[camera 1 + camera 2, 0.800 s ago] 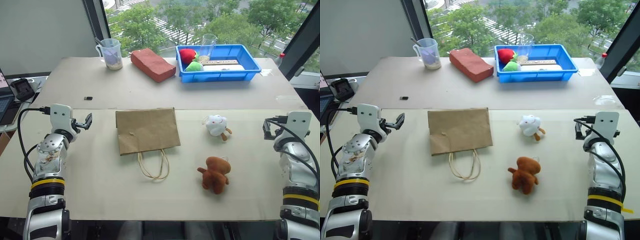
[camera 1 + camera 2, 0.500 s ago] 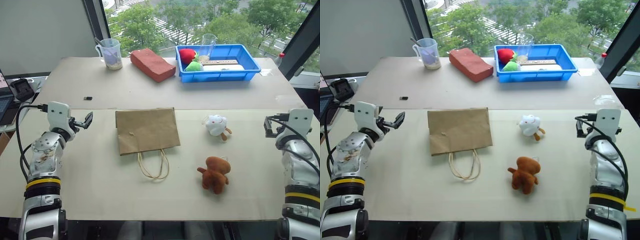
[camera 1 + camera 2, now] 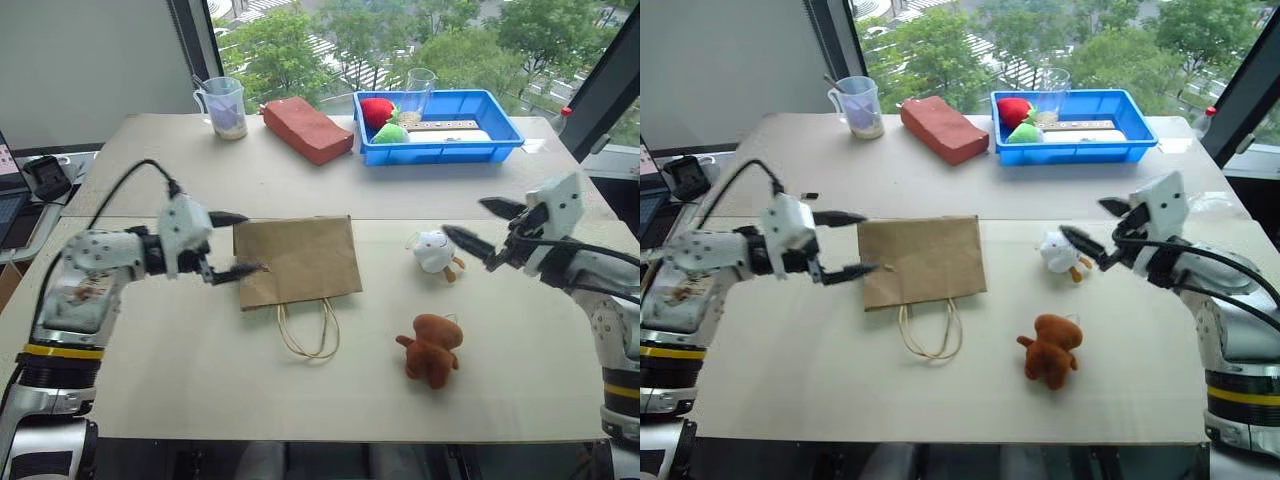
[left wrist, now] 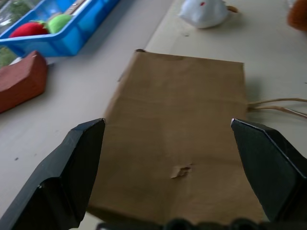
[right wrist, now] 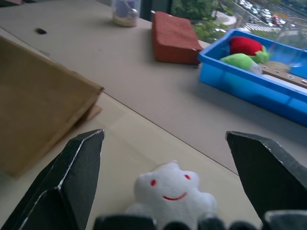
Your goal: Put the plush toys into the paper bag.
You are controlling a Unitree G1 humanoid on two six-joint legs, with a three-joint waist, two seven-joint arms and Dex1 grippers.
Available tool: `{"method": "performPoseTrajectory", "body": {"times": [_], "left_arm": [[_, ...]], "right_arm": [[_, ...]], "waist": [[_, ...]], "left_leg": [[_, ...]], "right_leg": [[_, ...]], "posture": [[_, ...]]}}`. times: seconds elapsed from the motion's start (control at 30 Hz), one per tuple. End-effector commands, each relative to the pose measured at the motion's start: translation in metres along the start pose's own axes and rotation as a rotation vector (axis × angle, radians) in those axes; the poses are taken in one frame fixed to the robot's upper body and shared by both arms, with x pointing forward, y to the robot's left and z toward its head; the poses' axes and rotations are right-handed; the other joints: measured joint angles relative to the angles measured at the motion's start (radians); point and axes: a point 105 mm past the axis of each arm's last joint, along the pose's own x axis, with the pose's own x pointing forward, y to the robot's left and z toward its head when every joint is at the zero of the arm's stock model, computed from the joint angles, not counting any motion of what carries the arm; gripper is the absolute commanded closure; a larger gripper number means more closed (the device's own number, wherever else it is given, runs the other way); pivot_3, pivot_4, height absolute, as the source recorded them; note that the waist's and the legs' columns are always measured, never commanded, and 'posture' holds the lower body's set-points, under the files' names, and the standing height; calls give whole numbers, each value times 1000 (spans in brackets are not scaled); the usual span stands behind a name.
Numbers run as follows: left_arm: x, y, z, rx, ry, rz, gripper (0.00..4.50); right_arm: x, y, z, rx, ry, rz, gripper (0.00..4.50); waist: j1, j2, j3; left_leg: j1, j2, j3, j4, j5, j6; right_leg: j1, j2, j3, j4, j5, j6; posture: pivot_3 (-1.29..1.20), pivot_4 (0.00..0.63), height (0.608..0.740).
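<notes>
The flat brown paper bag [image 3: 298,260] lies at mid-table, its cord handles [image 3: 308,330] pointing toward me. My left gripper [image 3: 238,243] is open at the bag's left edge, fingers in the air over that edge; in the left wrist view the bag [image 4: 182,124] lies between the fingers [image 4: 72,172]. The white plush toy [image 3: 432,250] sits to the right of the bag, and the brown plush toy [image 3: 430,348] lies nearer to me. My right gripper [image 3: 465,220] is open just right of the white toy [image 5: 170,191], pointing at it with nothing held.
At the back of the table are a reddish brick [image 3: 305,130], a blue tray [image 3: 440,153] holding red and green soft items and a clear glass [image 3: 420,90], and a measuring cup [image 3: 224,107]. A small black item [image 3: 808,196] lies behind my left gripper. A black device [image 3: 45,178] sits at the far left.
Both arms have swung inward from the table's sides. The left gripper came to the bag's left edge, and the right gripper came next to the white toy. Bag and toys stayed put.
</notes>
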Motion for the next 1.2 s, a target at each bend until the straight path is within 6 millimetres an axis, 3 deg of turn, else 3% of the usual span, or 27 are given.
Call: {"method": "performPoseTrajectory", "body": {"times": [0.03,0.17,0.3,0.6,1.2], "left_arm": [[13,-19,12,144,-8,-158,42],[28,-34,4,211,-2,-279,42],[38,-48,-4,277,3,-374,42],[50,-67,-22,365,23,-479,42],[71,-70,-35,323,38,-489,42]], "right_arm": [[-1,44,21,-4,-20,225,0],[-7,85,22,-13,33,424,0],[-10,104,23,-16,56,503,0],[-17,122,27,-18,72,550,0],[-16,121,30,-16,66,503,0]], "waist": [[0,0,0],[2,0,0],[4,0,0],[12,0,0],[30,0,0]], "left_leg": [[0,0,0,0,0,0],[0,0,0,0,0,1],[-1,0,0,1,0,1],[0,0,0,1,-1,1],[0,0,0,2,-1,1]], "right_leg": [[0,0,0,0,0,0],[0,0,0,0,0,0],[0,0,0,-1,0,0],[0,0,0,-1,0,0],[2,0,-1,-1,0,0]], "posture": [[0,150,740],[0,150,740],[0,150,740],[0,150,740],[0,150,740]]}}
